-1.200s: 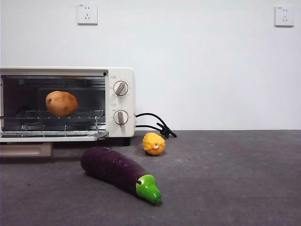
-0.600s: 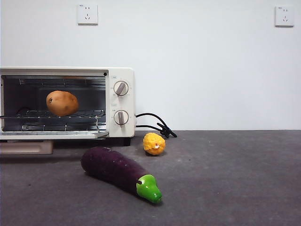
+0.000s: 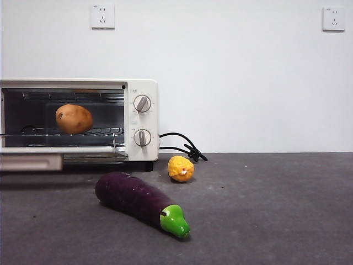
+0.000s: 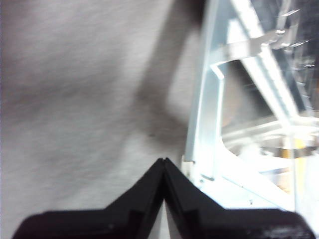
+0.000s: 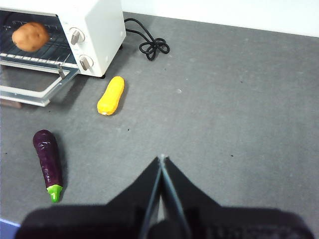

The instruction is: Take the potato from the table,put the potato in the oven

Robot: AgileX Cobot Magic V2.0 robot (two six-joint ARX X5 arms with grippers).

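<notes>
The orange-brown potato (image 3: 74,118) (image 5: 30,36) lies on the wire rack inside the cream-white oven (image 3: 140,88) (image 5: 102,25). The oven door (image 3: 55,150) hangs partly open, and its bar handle (image 3: 30,162) is off the dark grey table (image 3: 265,210). My left gripper (image 4: 164,162) is shut, with its tips right beside the door's handle bracket (image 4: 204,124); it does not show in the front view. My right gripper (image 5: 162,158) is shut and empty, high above the table, far from the oven.
A purple eggplant (image 3: 135,199) (image 5: 47,157) lies in front of the oven. A small yellow fruit (image 3: 181,168) (image 5: 111,94) sits beside the oven's right corner. The black cord (image 3: 182,146) (image 5: 152,47) trails behind the fruit.
The oven door and its handle have risen from nearly flat, moving towards shut. The potato stays on the rack. The eggplant and fruit have not moved.
</notes>
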